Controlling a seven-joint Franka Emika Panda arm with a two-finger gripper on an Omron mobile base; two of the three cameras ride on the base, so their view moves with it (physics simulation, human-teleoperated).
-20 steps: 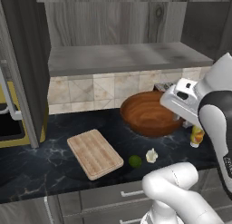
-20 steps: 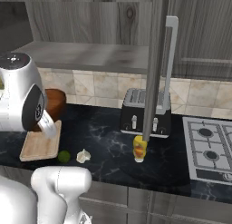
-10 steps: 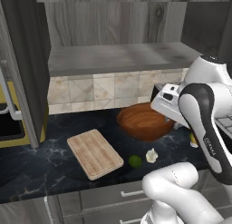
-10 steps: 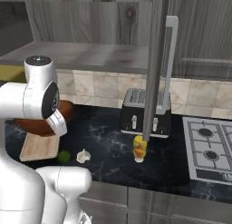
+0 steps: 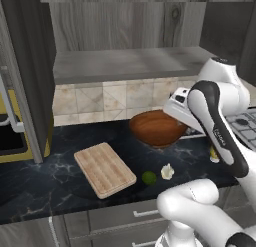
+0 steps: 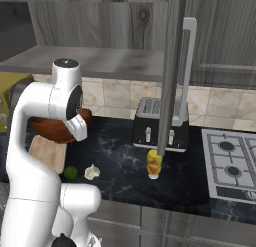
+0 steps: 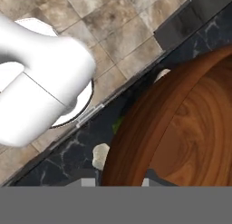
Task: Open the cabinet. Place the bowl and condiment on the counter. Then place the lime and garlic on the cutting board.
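The gripper (image 7: 122, 180) is clamping the bowl's (image 5: 156, 127) rim, holding it tilted over the counter (image 5: 45, 176), with the lime (image 5: 148, 177) at nine o'clock.

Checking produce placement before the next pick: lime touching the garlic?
Apart. In the left base view, a strip of black counter shows between the lime and the garlic.

A black toaster (image 6: 159, 125) with four slots is standing on the worktop against the tiled wall (image 6: 115, 96). Just to its right, a gas stove (image 6: 231, 164) with dark burners is lying flat. Grey drawers (image 5: 120, 218) with short handles are running below. At the far left, a yellow and black appliance (image 5: 12, 141) is showing partly.
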